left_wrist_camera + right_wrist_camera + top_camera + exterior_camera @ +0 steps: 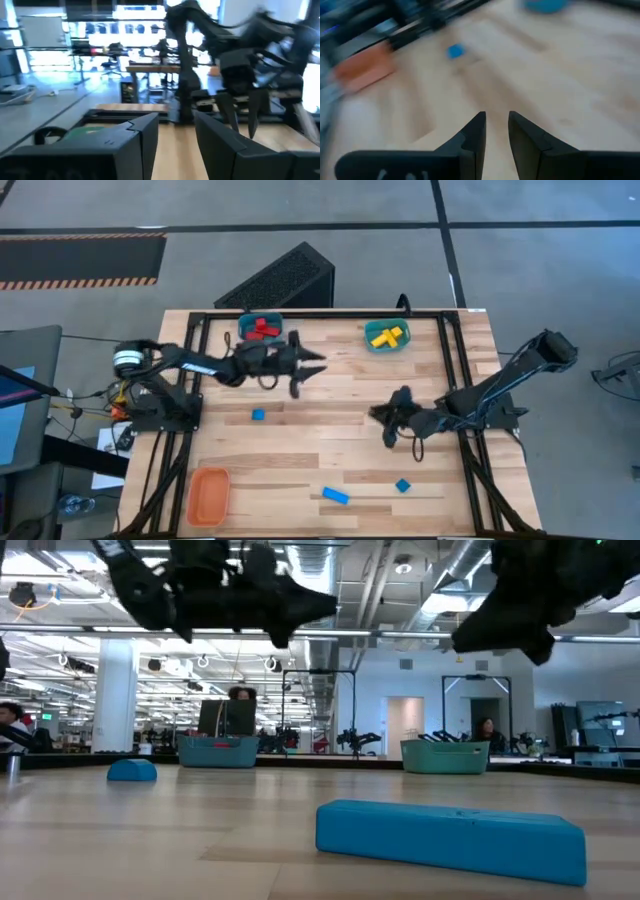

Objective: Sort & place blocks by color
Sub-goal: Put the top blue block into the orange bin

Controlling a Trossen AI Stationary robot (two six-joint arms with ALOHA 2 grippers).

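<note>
My left gripper [312, 366] hangs nearly closed above the table's far middle, just right of the teal bin [262, 328] that holds the red blocks [263, 330]. My right gripper [385, 423] hovers nearly closed over the table's middle, holding nothing. The yellow blocks [386, 336] lie in a second teal bin [368, 340]. Three blue blocks lie flat on the wood: a half-round block, a bar [335, 496] [450, 840] and a small cube [402, 485]. In the low view both grippers [300, 605] [480, 635] are well above the table.
An orange bin [208, 495] [362, 72] sits at the near left corner. A black frame [200, 320] runs along the far and side edges of the table. Bare wood lies between the blue blocks. A dark box [280, 280] stands on the floor beyond the far edge.
</note>
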